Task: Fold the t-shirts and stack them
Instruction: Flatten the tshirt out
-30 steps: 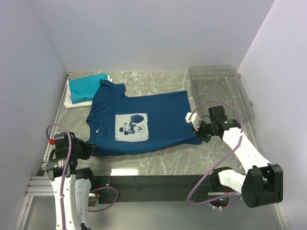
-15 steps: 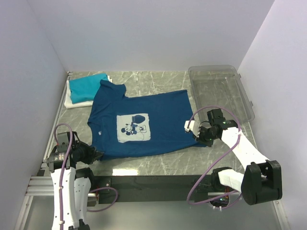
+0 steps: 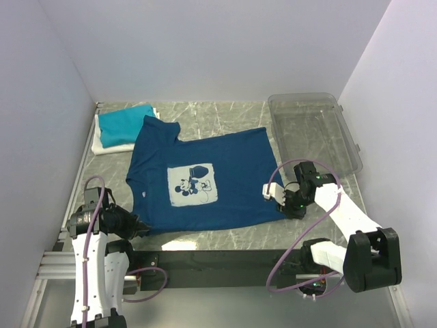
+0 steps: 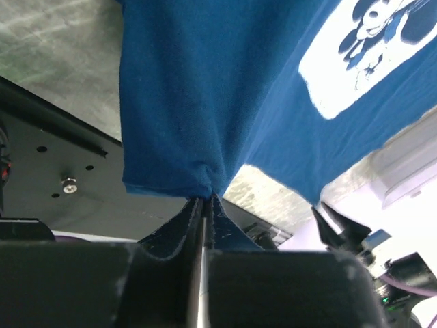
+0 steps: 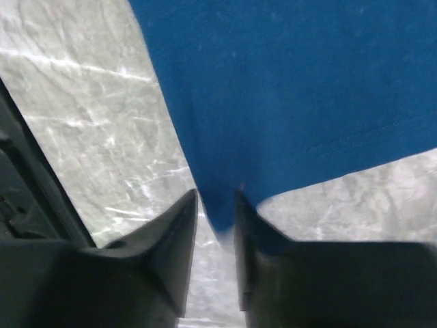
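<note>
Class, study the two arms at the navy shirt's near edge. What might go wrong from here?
The right end effector has its jaws apart around a corner of the navy t-shirt, so that corner may slip free and the fold go crooked. The left end effector pinches only a small bunch of hem; a pull might wrinkle the cloth or lose it.

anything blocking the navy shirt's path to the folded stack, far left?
Nothing visible. The navy shirt lies right beside the teal shirt atop the white one; the clear bin sits far right, out of the way.
</note>
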You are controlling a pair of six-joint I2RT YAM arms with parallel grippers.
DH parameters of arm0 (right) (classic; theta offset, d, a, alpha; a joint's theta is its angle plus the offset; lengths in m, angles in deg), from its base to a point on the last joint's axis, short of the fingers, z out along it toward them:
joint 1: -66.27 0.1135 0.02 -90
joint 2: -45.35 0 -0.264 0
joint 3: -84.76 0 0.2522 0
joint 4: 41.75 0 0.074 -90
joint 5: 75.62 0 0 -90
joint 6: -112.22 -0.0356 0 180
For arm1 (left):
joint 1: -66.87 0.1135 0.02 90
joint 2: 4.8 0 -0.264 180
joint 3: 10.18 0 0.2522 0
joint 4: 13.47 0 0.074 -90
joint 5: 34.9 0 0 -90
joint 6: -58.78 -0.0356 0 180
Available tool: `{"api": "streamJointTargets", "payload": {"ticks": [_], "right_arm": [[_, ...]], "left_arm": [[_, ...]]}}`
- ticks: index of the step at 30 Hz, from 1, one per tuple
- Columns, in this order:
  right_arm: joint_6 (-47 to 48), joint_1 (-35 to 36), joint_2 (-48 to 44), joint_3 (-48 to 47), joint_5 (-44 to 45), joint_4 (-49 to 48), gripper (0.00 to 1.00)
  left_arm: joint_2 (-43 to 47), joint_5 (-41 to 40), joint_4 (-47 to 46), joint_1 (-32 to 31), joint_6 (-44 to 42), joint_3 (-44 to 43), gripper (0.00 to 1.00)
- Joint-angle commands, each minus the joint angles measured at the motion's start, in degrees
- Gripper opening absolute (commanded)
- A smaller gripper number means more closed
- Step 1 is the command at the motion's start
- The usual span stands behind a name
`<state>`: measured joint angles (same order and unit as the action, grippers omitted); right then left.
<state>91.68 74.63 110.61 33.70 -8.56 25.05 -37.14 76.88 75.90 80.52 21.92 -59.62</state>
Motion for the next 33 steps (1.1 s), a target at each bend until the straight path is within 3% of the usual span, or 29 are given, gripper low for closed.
{"api": "streamJointTargets", "payload": {"ticks": [1, 3, 4, 6, 9, 12, 13, 15, 16, 20, 25, 33], "right_arm": [[1.7, -0.3, -2.1, -1.8, -0.9, 3.0, 0.44], [1.1, -0.4, -2.7, -5.1, -2.1, 4.0, 0.56], [1.0, -0.4, -2.6, -6.5, -3.7, 4.9, 0.57], [-0.1, -0.3, -2.2, -10.9, -5.7, 5.6, 0.59], [-2.4, -0.3, 0.2, -16.6, -11.4, 6.0, 0.6], [-10.0, -0.2, 4.3, -21.5, -16.6, 2.5, 0.6], [-12.2, -0.3, 6.8, -22.9, -17.9, 0.6, 0.6], [-20.5, 0.1, 9.6, -27.3, -21.5, -2.0, 0.6], [-26.7, 0.3, 12.5, -29.0, -22.4, -4.8, 0.59], [-41.1, 2.3, 20.2, -38.0, -22.3, -10.6, 0.57], [-52.4, 4.5, 30.2, -49.2, -17.5, -13.1, 0.54], [-55.4, 5.0, 40.0, -59.6, -14.7, -11.3, 0.52]], "left_arm": [[-0.2, 4.2, 3.1, 0.1, -2.9, -3.9, 0.22], [-0.4, 4.6, 3.0, 0.1, -3.3, -8.2, 0.38], [-0.6, 4.0, 2.8, 0.1, -4.0, -10.1, 0.53], [-2.0, 2.9, 1.2, 0.1, -5.0, -15.4, 0.62], [-4.2, -1.2, -2.6, 0.1, -6.4, -20.9, 0.67], [-5.4, -4.6, -15.4, 0.1, -5.9, -19.7, 0.71], [-5.5, -5.5, -25.1, 0.0, -5.3, -18.2, 0.72], [-6.9, -7.6, -35.2, 0.1, -4.9, -13.3, 0.73], [-9.8, -8.8, -44.7, 0.0, -5.8, -12.1, 0.73], [-23.1, -8.9, -58.0, -0.2, -10.7, -13.1, 0.69], [-39.3, -6.0, -67.6, -1.3, -20.2, -23.2, 0.68], [-59.8, -3.6, -69.2, -2.3, -27.3, -39.3, 0.69]]}}
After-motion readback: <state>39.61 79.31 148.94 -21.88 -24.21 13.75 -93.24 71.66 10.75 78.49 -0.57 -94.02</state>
